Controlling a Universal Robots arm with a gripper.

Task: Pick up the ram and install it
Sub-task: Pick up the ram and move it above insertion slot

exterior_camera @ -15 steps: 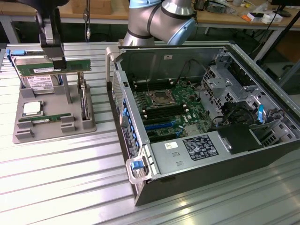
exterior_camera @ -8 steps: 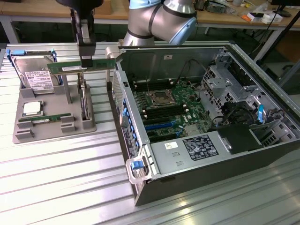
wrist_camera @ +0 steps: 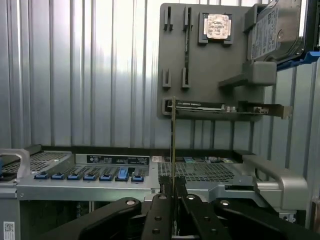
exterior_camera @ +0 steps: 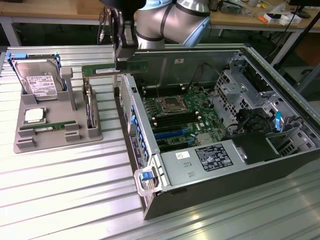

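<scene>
Above ribbed metal table (exterior_camera: 60,190), arm's (exterior_camera: 170,22) downward-pointing gripper (exterior_camera: 120,61) pinches ram (exterior_camera: 100,70) held level.

One camera off my arm looks down over the computer case (exterior_camera: 200,195) and parts tray (exterior_camera: 55,137), while my wrist camera peers close past my gripper (wrist_camera: 173,189) at both.

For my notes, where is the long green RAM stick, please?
The gripper holds the long green RAM stick over the grey metal computer case's wall, at the exterior view's upper left.
</scene>
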